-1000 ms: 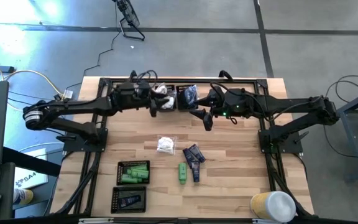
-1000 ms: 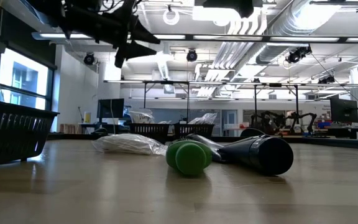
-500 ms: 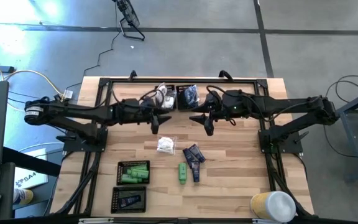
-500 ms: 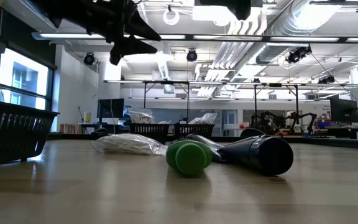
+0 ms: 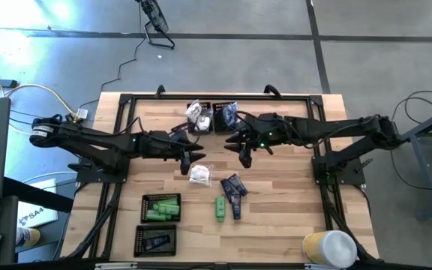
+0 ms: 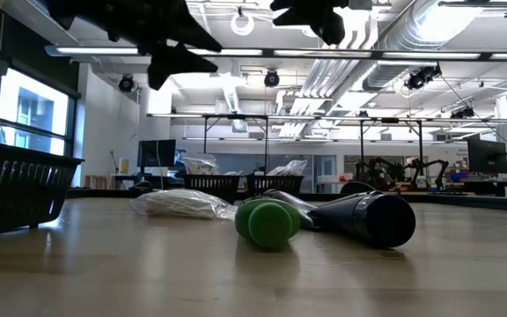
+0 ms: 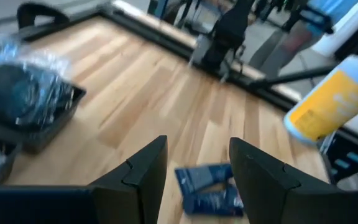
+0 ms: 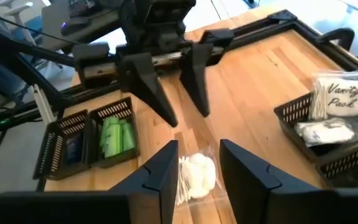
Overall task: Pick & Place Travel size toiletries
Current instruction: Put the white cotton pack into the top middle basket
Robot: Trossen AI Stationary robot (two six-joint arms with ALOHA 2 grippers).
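A white crinkly packet point(image 5: 199, 175) lies on the wooden table, with three dark navy tubes point(image 5: 233, 186) and a bright green tube point(image 5: 220, 208) to its near right. My left gripper point(image 5: 192, 159) hovers open just to the far side of the packet; its wrist view looks past the fingers point(image 7: 197, 146) at the navy tubes point(image 7: 210, 186). My right gripper point(image 5: 244, 154) hangs open above the table, to the far right of the packet, and the packet point(image 8: 194, 174) shows beyond its fingers point(image 8: 197, 149). Both are empty.
At the near left stand two black mesh trays, one with green tubes point(image 5: 161, 208) and one with navy tubes point(image 5: 156, 240). At the far edge, one tray holds white packets point(image 5: 197, 115) and another holds bagged dark pieces point(image 5: 226, 114). A yellow and white canister point(image 5: 328, 247) stands near right.
My left gripper has swung from over the far tray of white packets toward the table's near edge and now stands by the loose white packet. My right gripper has sunk a little and crept toward the table's left. Nothing on the table has moved.
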